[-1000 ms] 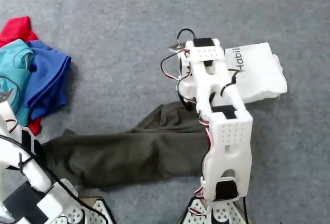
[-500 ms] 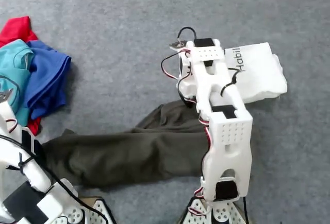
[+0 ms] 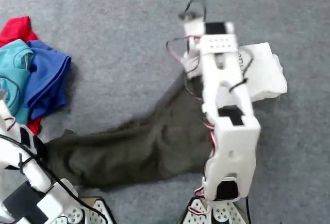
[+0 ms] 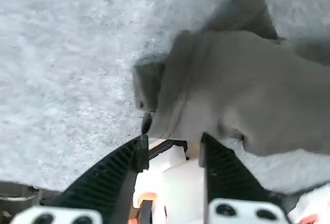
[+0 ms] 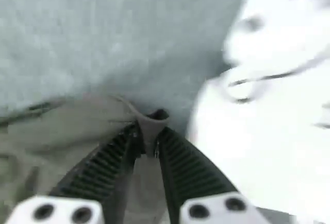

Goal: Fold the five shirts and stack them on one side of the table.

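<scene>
As the high view showed it: the olive shirt (image 3: 134,152) lay across the grey table (image 3: 113,28). One corner was raised toward the far edge under the right arm (image 3: 229,126), just beside the folded white shirt (image 3: 265,72). A pile of red, teal and blue shirts (image 3: 36,74) sat at the far left, only a little apart.
Left wrist view: the left gripper (image 4: 172,144) had its jaws apart, with the olive shirt (image 4: 242,95) bunched at their mouth. Whether the hem touched the pads was unclear.
Right wrist view: the right gripper (image 5: 148,131) was pinched narrow on a peak of the olive shirt (image 5: 62,126), and the folded white shirt (image 5: 268,110) was close alongside.
Step in hand: probably pulling the held corner out to spread the shirt open. Doing it well called for a firm pinch, the near end anchored, and the cloth carried clear of the folded white shirt.
Long axis: it ran diagonally from the near left, by the left arm (image 3: 20,162), to the far middle. The held corner pointed at the far edge.
</scene>
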Controlling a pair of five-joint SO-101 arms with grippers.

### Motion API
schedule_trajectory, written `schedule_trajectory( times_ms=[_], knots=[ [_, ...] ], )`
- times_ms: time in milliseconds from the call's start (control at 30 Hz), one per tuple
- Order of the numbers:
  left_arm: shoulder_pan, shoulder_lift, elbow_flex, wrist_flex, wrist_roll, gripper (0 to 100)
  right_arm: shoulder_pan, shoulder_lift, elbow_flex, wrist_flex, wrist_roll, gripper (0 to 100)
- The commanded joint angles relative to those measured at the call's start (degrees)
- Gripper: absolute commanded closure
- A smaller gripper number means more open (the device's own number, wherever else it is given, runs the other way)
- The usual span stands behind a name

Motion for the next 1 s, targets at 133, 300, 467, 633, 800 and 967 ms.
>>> schedule_trajectory(
  times_ms=[133,300,467,633,800,967],
  knots=[
    [8.48,-1.32,-14.73,0.18,17.23,80,2.29,-14.11,-11.47,-6.07,-0.35,98.5],
    [19.12,-0.88,-19.12,-7.74,30.86,80,2.37,-12.53,-5.41,-13.36,-0.35,98.5],
    [29.58,5.19,-26.15,-11.16,36.04,80,3.34,-8.57,4.97,-18.9,0.62,98.5],
    [40.4,17.67,-34.77,-9.67,36.48,80,4.22,-8.4,8.84,-18.64,7.03,98.5],
    [40.84,35.43,-43.21,-12.13,42.02,79,5.45,-10.95,9.36,-14.68,15.03,98.5],
    [46.02,51.43,-53.67,-4.75,32.7,77,6.77,-11.38,9.36,-14.59,16.18,98.5]
  ],
)
